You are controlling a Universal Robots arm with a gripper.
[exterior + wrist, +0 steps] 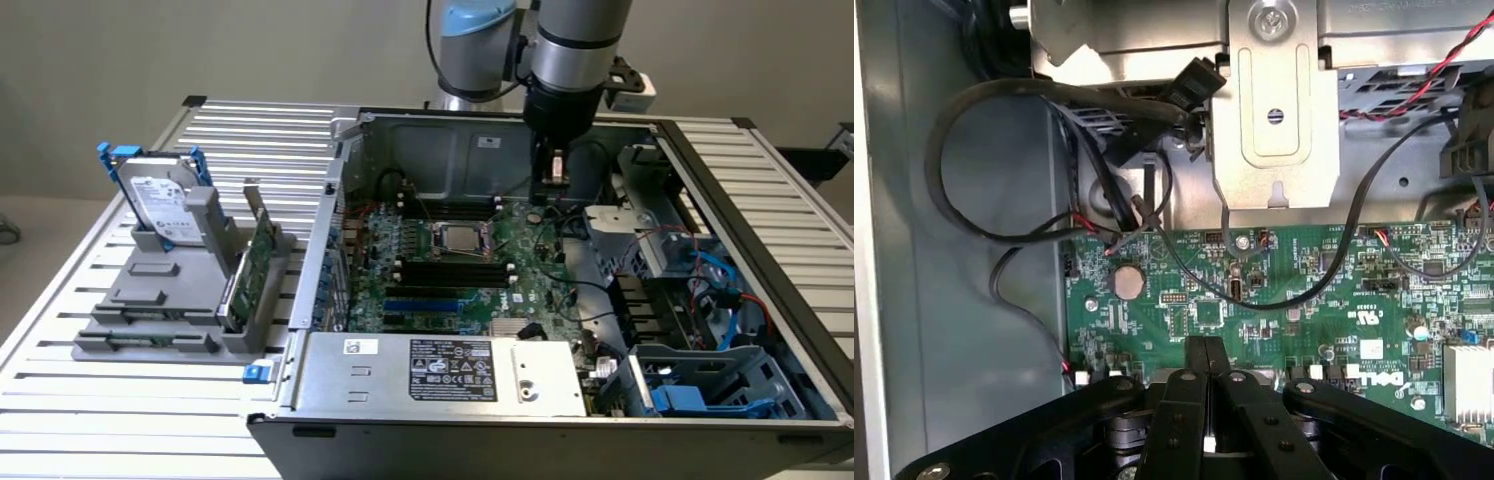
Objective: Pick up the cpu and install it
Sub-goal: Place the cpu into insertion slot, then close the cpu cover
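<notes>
"DELL" mark (1381, 380) on mobo (1154, 330)

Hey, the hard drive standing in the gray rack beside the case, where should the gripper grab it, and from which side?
Probably the top edge of the hard drive, coming straight down. It stands upright with its lower end in the rack, so only the upper part is free, and the thin body suits a pinch across its flat faces, between the blue handles.

exterior view high over the open computer case (427, 150), wrist view close above the shared motherboard (1304, 330)
</notes>
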